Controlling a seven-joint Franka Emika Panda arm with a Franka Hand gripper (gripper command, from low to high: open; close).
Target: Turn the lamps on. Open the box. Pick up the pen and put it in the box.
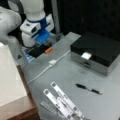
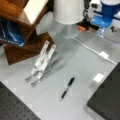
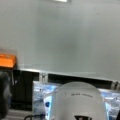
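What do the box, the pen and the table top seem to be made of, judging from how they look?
The box: matte black lid, closed, over grey sides with a dull sheen, probably metal.
The pen: slim, dark and slightly glossy, likely plastic; it lies on the table.
The table top: smooth pale grey with soft reflections, perhaps metal or laminate.
The gripper hangs by the dark tray, away from both.

Pale grey table surface [image 3: 75,37]; orange piece [image 3: 7,60] at left edge; white rounded robot part [image 3: 78,100] below.
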